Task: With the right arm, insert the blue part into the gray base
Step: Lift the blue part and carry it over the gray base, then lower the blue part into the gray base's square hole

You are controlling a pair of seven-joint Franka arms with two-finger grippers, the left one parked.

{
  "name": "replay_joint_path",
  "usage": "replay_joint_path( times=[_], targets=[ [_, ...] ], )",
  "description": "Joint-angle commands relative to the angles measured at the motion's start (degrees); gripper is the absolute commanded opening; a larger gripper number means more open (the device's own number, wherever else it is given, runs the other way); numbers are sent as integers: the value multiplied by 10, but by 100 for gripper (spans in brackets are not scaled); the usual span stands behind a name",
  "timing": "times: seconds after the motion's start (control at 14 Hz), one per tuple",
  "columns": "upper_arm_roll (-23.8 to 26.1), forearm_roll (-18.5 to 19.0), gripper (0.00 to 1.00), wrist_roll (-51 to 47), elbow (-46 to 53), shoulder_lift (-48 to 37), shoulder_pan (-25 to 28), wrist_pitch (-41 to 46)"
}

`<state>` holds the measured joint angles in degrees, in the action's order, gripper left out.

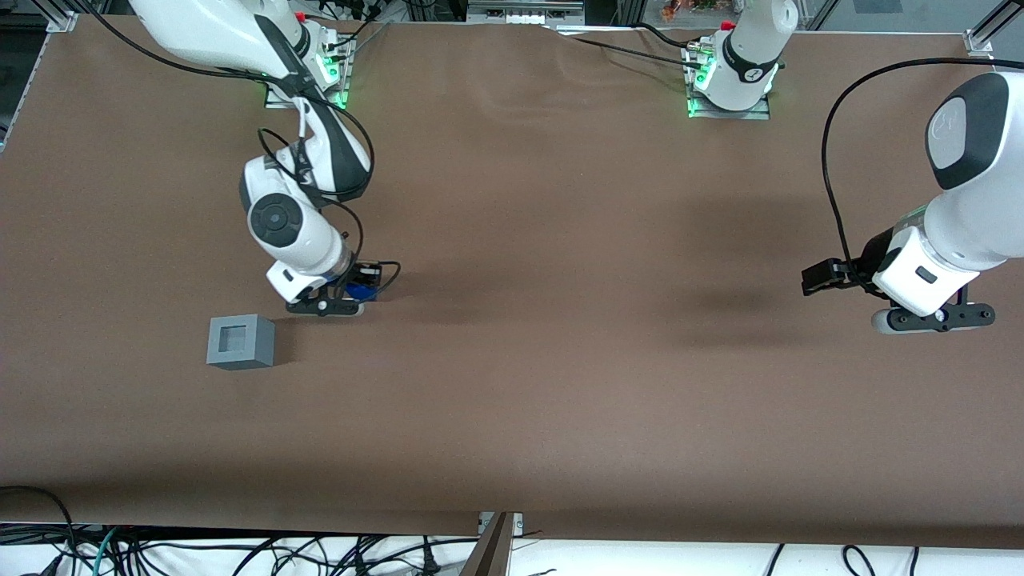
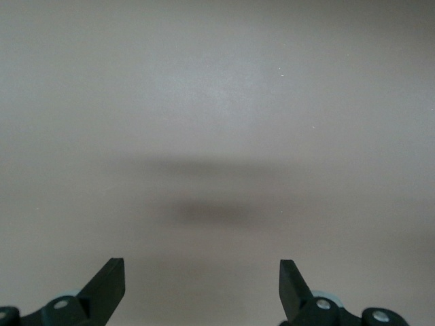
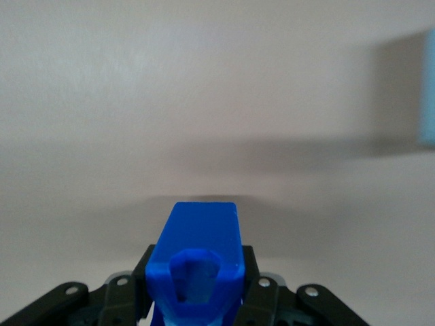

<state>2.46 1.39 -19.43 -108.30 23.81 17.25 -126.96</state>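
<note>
Blue plastic clamped between black fingers: the blue part (image 3: 197,261) held fast in the gripper (image 1: 346,298) of the right arm (image 1: 292,228), well over the brown table (image 1: 560,384). Gray base (image 1: 241,342) upright on the table, near the gripper but apart from it, a little nearer the front camera, square recess facing up and unfilled. No contact yet between part and base. For a clean insertion: carry level to a spot directly above the recess, square the part's sides to the opening, lower slowly, release only once seated. Clearance from the tabletop probably comfortable, though hard to judge from above; still worth a lift before crossing the cube's rim.
</note>
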Motion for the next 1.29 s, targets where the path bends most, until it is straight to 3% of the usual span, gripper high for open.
replay_joint_path(
  times=[0.0, 0.29, 0.5, 0.71, 1.21],
  targets=[
    [-34, 0, 7, 86, 86, -7, -13, 103],
    [-35, -1, 7, 191, 144, 3, -84, 110],
    [-40, 3, 7, 255, 154, 17, -106, 106],
    [-40, -16, 7, 303, 150, 55, -160, 81],
    [-40, -16, 6, 322, 149, 63, -161, 69]
  ],
)
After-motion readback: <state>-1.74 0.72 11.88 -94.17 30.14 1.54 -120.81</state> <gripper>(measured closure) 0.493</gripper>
